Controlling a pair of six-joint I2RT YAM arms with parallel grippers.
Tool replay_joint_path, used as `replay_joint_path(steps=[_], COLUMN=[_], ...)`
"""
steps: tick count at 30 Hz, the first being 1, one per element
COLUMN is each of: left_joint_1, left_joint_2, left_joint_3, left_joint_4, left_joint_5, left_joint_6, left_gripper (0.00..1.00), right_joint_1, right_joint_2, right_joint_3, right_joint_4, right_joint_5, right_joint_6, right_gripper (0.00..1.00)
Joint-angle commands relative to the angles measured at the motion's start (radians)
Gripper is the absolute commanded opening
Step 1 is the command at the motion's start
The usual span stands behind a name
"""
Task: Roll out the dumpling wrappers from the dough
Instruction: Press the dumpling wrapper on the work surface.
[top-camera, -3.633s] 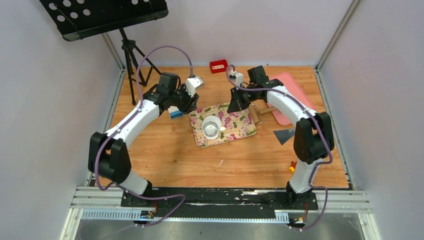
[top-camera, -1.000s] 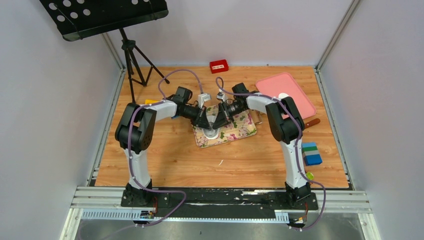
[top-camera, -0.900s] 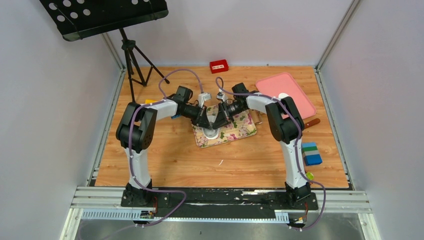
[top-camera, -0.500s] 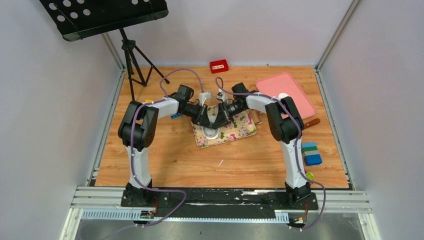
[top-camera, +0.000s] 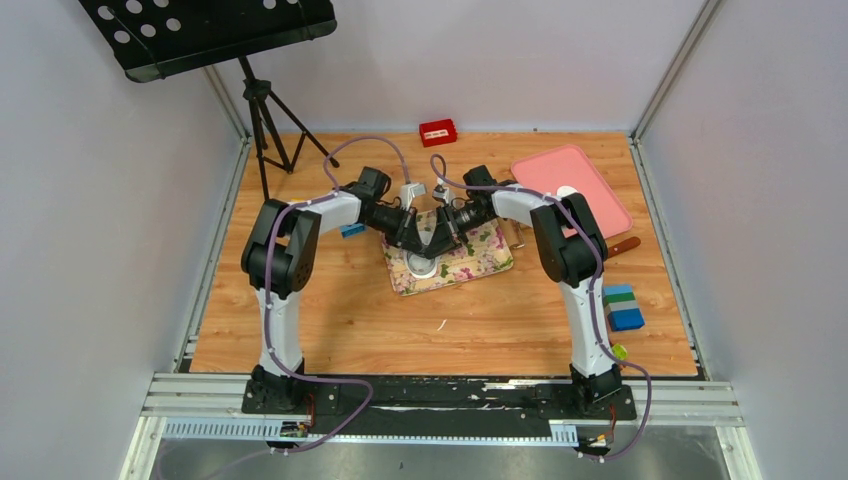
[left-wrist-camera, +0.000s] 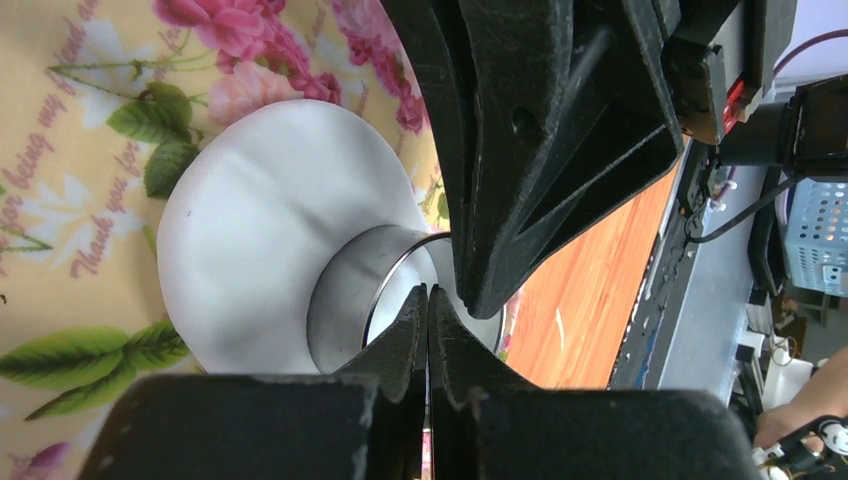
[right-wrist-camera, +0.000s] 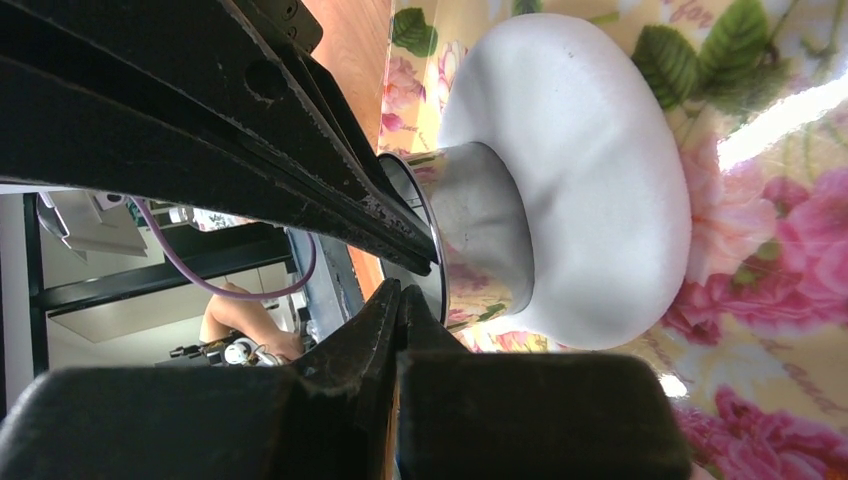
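Nearest me, by the near-right corner of the table, the blocks sit well clear of the work, so nothing there crowds my right arm. The work is on the mat in the middle of the table. The dough lies there as a soft round slab toward the mat's near-left corner, with the ring standing upright on it. Both arms reach in from opposite sides so their tips meet over the ring, which I judge is how to bear down evenly and cut without tipping it. The left gripper has its fingers pinched fully together with nothing between them, and the joined tip rests at the ring's top rim. The right gripper is the same: fingers closed tight and empty, tip at the rim from the other side, just beside the left one. The dough bulges up around the ring's foot, so I'd say the ring sits sunk in, though I can't tell whether it is through. Farther off, the tray waits at the far-right corner, presumably for finished wrappers. A white bit shows on it beside my arm, too small to name. The red box sits at the far edge.
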Motion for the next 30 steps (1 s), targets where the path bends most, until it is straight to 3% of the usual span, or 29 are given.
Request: replay_joint_path(steps=[1,20,30], left_joint_1=[-0.003,-0.015,-0.011], left_joint_2=[0.085,0.122,0.017], left_joint_3=[0.008,0.058,0.016], left_joint_4=[-0.058,-0.115,-0.067], left_joint_5=[-0.185,-0.189,-0.12], left_joint_6=[0.054,0.075,0.101], left_gripper=[0.0,0.0,0.0], right_joint_1=[-0.006,-0.001,0.005], right_joint_2=[0.057,0.063,0.044], right_joint_3=[-0.009,-0.001,0.021], right_joint_4=[-0.037,-0.051,-0.055], right_joint_5=[0.19,0.192,0.135], right_joint_6=[-0.097,-0.116,-0.125], right_gripper=[0.0,0.0,0.0])
